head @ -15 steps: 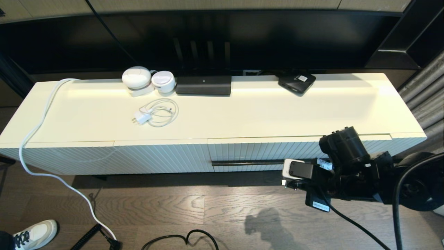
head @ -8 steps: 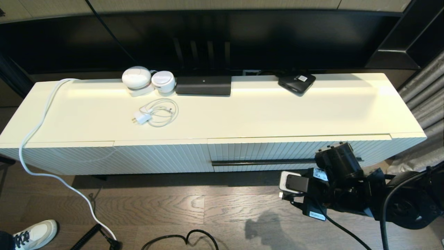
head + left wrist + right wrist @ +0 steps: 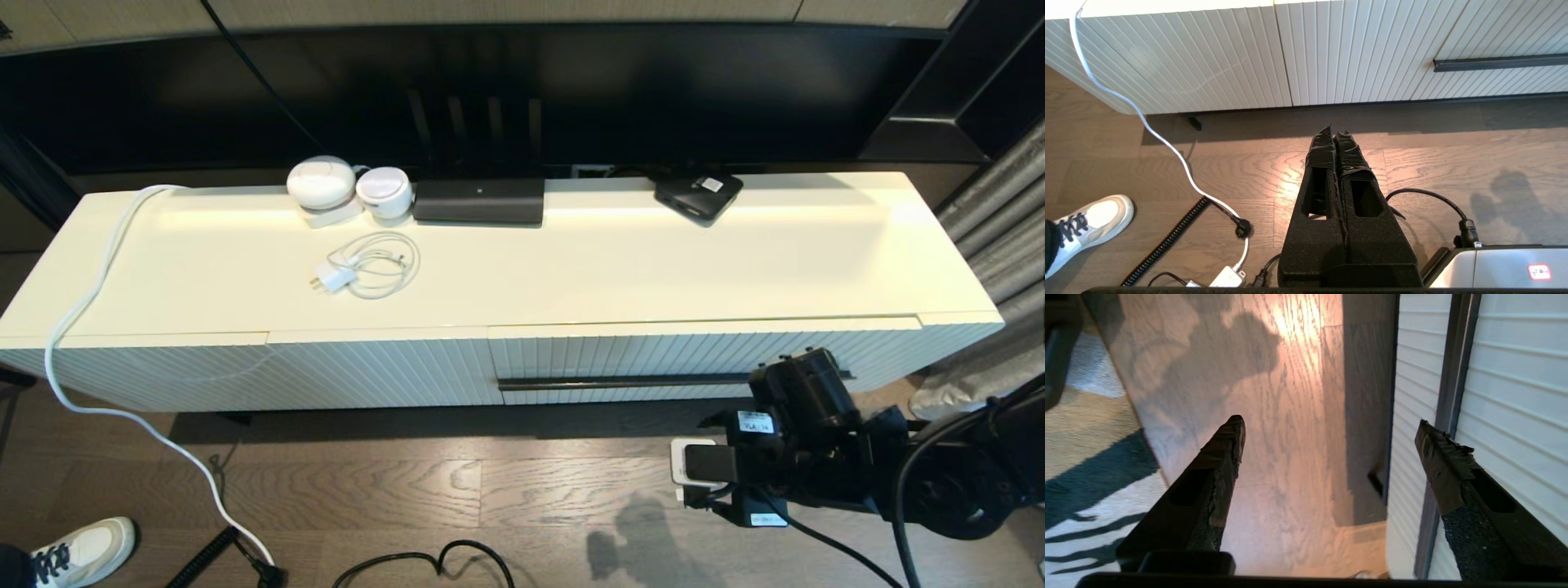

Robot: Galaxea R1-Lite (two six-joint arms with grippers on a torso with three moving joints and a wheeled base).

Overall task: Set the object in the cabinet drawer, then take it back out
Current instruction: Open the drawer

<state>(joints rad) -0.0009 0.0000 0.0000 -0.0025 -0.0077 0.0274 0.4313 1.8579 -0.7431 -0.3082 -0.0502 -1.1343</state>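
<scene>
The black umbrella shows in no view. The cabinet drawer [image 3: 653,353] is closed, with its fluted cream front flush with the cabinet and its dark bar handle [image 3: 620,381] running along it. My right arm [image 3: 804,416] hangs low in front of the drawer's right end, at about the height of its handle. Seen from the right wrist, my right gripper [image 3: 1327,421] is open and empty, with one finger [image 3: 1439,465] close to the bar handle [image 3: 1453,375] and apart from it. My left gripper [image 3: 1334,132] is shut and empty over the floor, left of the drawer handle [image 3: 1498,63].
On the cabinet top [image 3: 571,269] lie a coiled white charger [image 3: 363,265], two round white devices [image 3: 347,189], a long black device [image 3: 478,201] and a flat black box [image 3: 698,194]. A white cable [image 3: 90,286] trails to the floor. A shoe [image 3: 82,551] is at the lower left.
My right arm has dropped lower and drawn back a little from the drawer front. The drawer has stayed closed and nothing on the cabinet has moved.
</scene>
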